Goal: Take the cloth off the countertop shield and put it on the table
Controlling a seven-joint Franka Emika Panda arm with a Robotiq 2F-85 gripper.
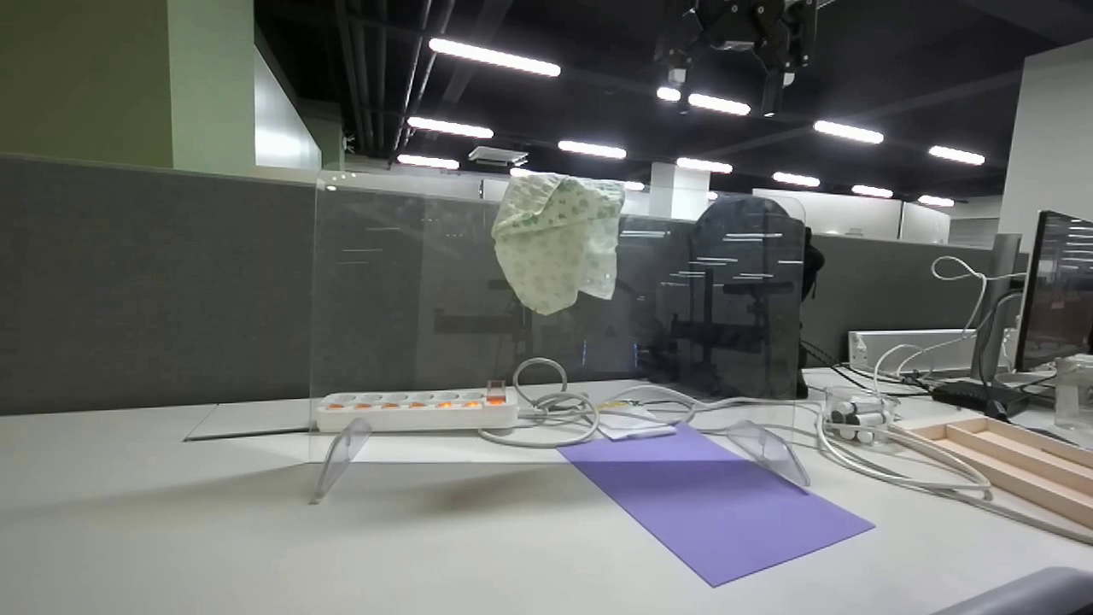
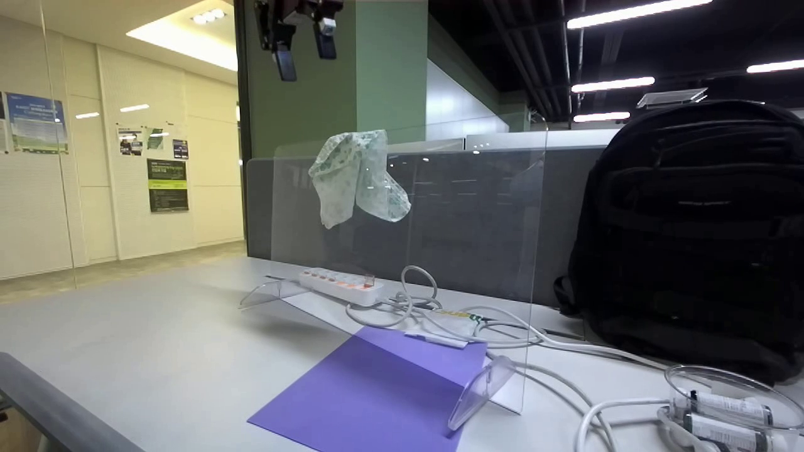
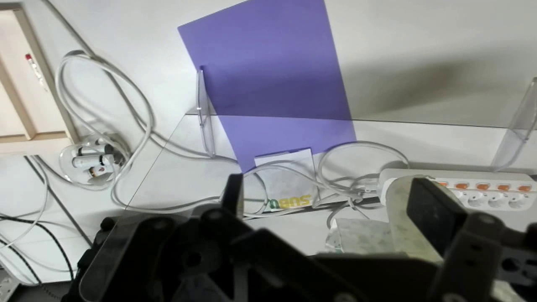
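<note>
The pale green patterned cloth [image 1: 559,243] hangs over the top edge of the clear countertop shield [image 1: 384,299]. It shows draped there in an exterior view [image 2: 339,182] too. The shield stands upright on two clear feet on the white table [image 1: 188,530]. My gripper [image 1: 726,96] is open and empty, above the shield's top edge and apart from the cloth; it also shows high up in an exterior view [image 2: 306,61]. In the wrist view the open fingers [image 3: 331,203] partly cover the cloth [image 3: 365,235], which lies toward the right finger.
A purple sheet [image 1: 717,504] lies under and in front of the shield. A white power strip [image 1: 418,414] and looped cables lie behind it. A black backpack [image 2: 697,238], a clear cup of small bottles [image 1: 858,416], a wooden tray [image 1: 1016,457] and a monitor [image 1: 1063,290] stand nearby.
</note>
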